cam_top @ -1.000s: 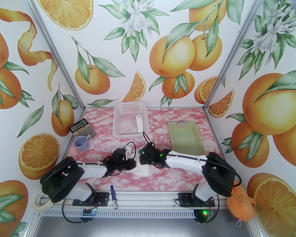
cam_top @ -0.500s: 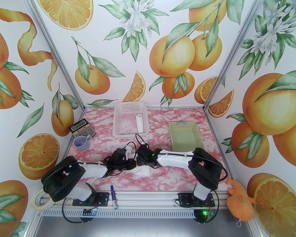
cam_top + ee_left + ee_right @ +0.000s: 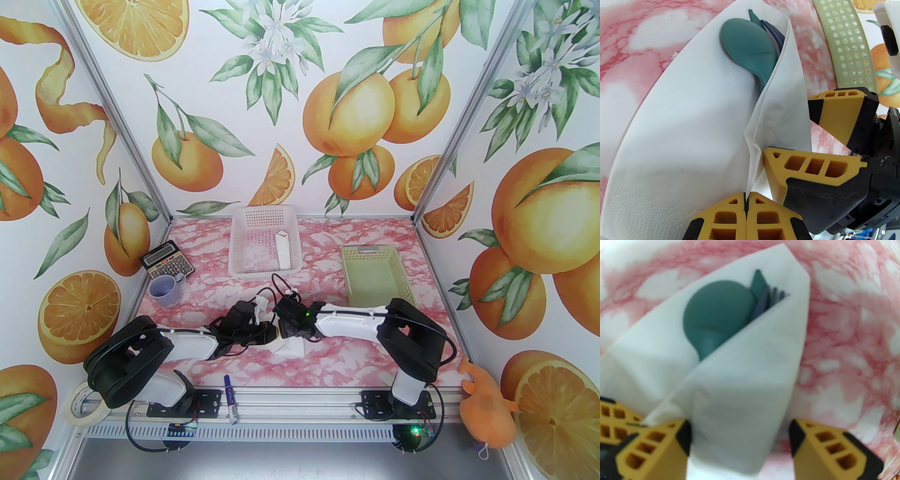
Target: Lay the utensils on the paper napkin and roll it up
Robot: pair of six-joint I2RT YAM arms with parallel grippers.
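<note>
The white paper napkin [image 3: 682,140] lies on the pink marble table, one flap folded over the utensils. A teal spoon [image 3: 747,46] and dark fork tines [image 3: 773,32] stick out of the fold at its far end. My left gripper [image 3: 746,196] is shut on the gathered edge of the napkin's fold. My right gripper [image 3: 739,429] is open and straddles the folded flap [image 3: 745,380], its left finger against the flap's edge. The spoon bowl [image 3: 717,315] lies just ahead of it. From above, both grippers meet over the napkin [image 3: 293,348].
A white mesh basket [image 3: 265,239] holding a white roll stands at the back. A pale green basket [image 3: 377,279] sits to the right. Calculator [image 3: 167,266] and mug [image 3: 165,289] are at the left. A marker [image 3: 230,398] lies on the front rail.
My right arm has moved a little further left at the napkin beside the left gripper. Its jaws have narrowed a little. The left gripper has stayed shut on the napkin.
</note>
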